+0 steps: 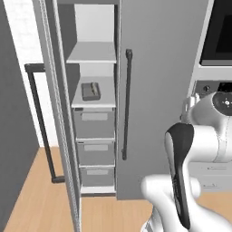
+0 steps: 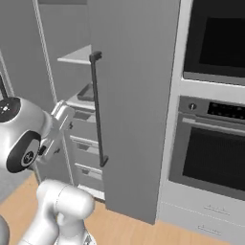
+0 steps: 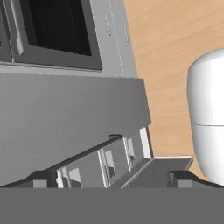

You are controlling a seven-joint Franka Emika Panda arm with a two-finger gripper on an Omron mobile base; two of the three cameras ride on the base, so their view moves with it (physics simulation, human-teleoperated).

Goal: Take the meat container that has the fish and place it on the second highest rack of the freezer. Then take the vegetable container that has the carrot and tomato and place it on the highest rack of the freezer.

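Note:
The freezer (image 1: pixel 158 68) stands with its left door swung open. Inside, the dark-grey meat container (image 1: pixel 90 92) with the fish (image 1: pixel 92 89) rests on the second highest rack (image 1: pixel 105 100). The highest rack (image 1: pixel 93 53) is a bare white plate above it. From the right base view the container's edge (image 2: pixel 86 93) peeks out behind the dark bar handle (image 2: pixel 97 110). My gripper (image 3: pixel 111 179) is open, fingertips (image 3: pixel 43 179) wide apart with nothing between them, pulled back from the freezer and looking down its grey front. The vegetable container, carrot and tomato are out of view.
Grey drawers (image 1: pixel 94 124) fill the freezer below the racks. The open door (image 1: pixel 54 113) with its own bar handle (image 1: pixel 41 122) juts out at the left. A black-glass oven stack (image 2: pixel 210 119) stands to the right. Wooden floor (image 1: pixel 41 199) lies in front.

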